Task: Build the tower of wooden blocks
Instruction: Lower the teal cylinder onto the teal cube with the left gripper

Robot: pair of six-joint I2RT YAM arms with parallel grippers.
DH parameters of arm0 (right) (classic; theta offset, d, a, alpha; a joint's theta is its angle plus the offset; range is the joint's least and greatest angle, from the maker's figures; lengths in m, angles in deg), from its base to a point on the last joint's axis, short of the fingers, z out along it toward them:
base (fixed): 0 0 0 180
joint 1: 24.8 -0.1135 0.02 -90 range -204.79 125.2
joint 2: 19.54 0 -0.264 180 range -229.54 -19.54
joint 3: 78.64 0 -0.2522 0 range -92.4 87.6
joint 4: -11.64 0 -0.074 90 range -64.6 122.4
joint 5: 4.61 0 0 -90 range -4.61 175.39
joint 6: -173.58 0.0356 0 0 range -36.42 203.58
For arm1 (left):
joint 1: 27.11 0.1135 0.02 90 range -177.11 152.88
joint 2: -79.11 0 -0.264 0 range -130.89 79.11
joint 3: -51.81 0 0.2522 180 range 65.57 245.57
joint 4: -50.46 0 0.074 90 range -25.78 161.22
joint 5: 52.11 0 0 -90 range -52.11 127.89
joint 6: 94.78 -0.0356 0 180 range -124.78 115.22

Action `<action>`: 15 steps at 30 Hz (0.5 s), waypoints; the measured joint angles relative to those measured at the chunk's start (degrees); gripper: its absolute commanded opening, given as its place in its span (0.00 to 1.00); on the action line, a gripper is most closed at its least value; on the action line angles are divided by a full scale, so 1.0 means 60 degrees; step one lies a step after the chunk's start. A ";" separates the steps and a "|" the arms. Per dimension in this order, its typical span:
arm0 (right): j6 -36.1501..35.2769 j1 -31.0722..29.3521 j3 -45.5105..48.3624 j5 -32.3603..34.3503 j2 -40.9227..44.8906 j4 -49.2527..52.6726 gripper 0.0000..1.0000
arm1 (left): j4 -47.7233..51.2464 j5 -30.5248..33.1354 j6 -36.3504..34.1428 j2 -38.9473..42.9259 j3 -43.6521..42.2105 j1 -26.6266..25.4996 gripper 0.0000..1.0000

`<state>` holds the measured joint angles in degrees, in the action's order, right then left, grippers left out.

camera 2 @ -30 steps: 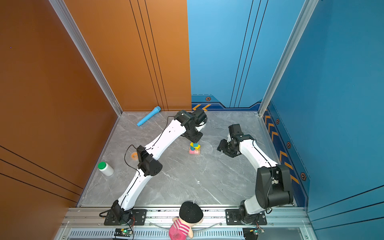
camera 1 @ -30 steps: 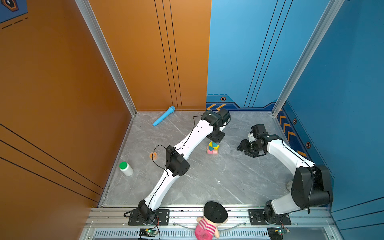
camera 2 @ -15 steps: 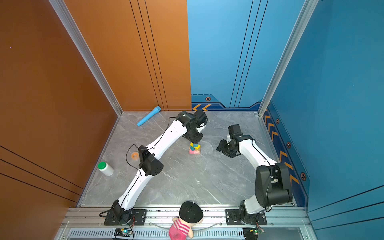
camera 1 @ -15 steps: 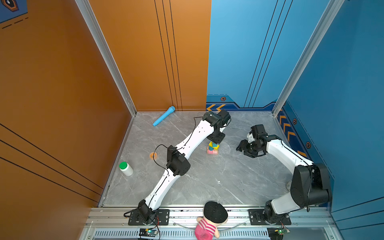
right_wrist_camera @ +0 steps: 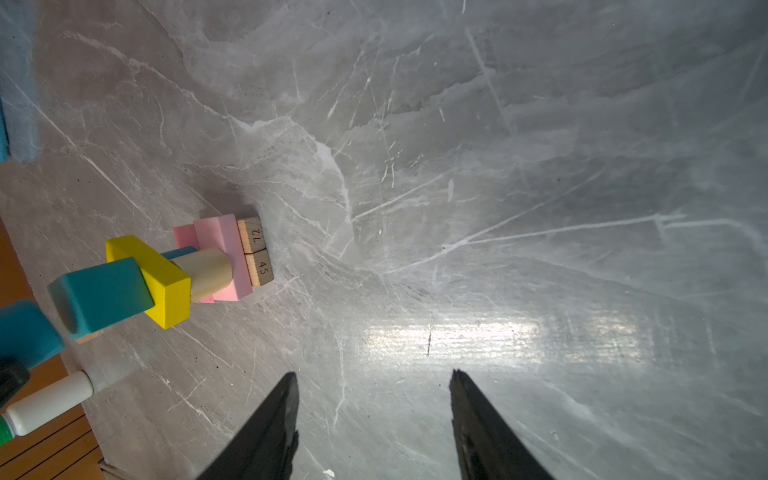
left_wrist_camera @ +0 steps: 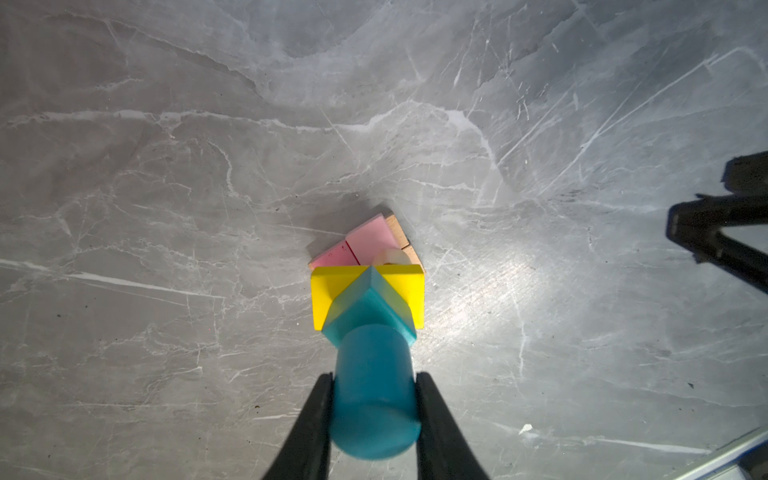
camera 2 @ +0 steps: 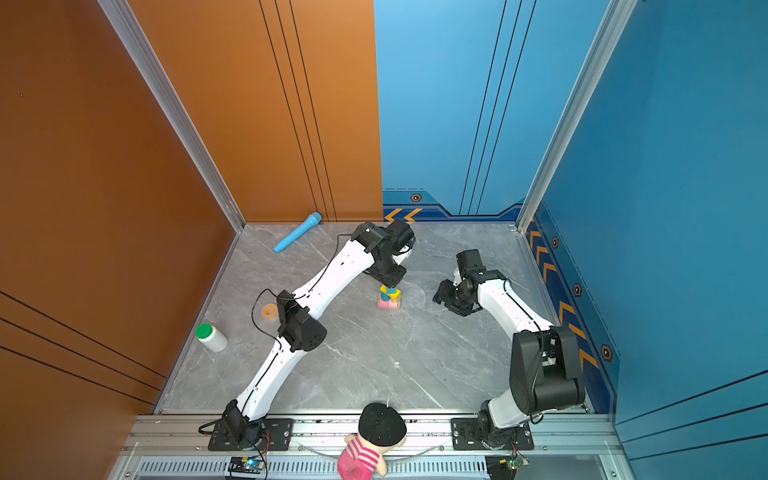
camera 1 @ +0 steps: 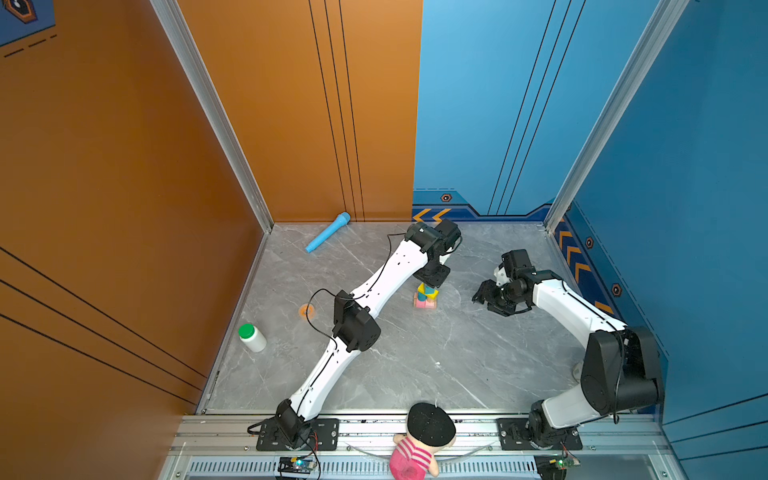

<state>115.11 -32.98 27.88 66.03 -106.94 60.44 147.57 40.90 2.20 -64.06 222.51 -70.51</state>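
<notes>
Where our tower stands: the small multicoloured block tower [camera 1: 426,296] sits mid-way across the grey marble tabletop [camera 1: 415,365], with pink bars [left_wrist_camera: 370,239] low, a yellow bar [left_wrist_camera: 324,299] above them and a teal cube [left_wrist_camera: 370,307] higher.
Left claw: our left gripper [left_wrist_camera: 374,376] clamps a short blue wooden cylinder [left_wrist_camera: 374,407] just over the teal cube; we cannot tell whether they touch.
Right claw: our right gripper [right_wrist_camera: 374,374] is parted and empty, near the tower.
In the way: our left wrist hides the tower's top in both top views.
Around: a light-blue toy microphone [camera 1: 327,232] and a white bottle with green cap [camera 1: 252,337] lie well apart from the tower.
</notes>
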 measured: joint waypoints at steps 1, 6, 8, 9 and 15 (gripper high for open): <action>0.0000 0.0000 0.0011 0.0000 0.0000 -0.0015 0.60 | 0.0000 0.0000 0.0018 0.0000 0.0000 0.0011 0.29; 0.0000 0.0000 0.0040 0.0000 0.0000 -0.0029 0.60 | 0.0000 0.0000 0.0091 -0.0007 0.0000 0.0062 0.31; 0.0000 0.0000 0.0040 0.0000 0.0000 -0.0029 0.60 | 0.0000 0.0000 0.0102 -0.0015 0.0000 0.0084 0.32; 0.0000 0.0000 0.0044 0.0004 0.0000 -0.0029 0.60 | 0.0000 0.0000 0.0102 -0.0018 0.0000 0.0091 0.32; 0.0000 0.0000 0.0055 0.0000 -0.0004 -0.0029 0.60 | -0.0004 0.0000 0.0175 -0.0029 0.0000 0.0102 0.33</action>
<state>115.11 -32.98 28.21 66.03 -106.96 60.27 147.55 40.90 3.25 -64.24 222.51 -69.90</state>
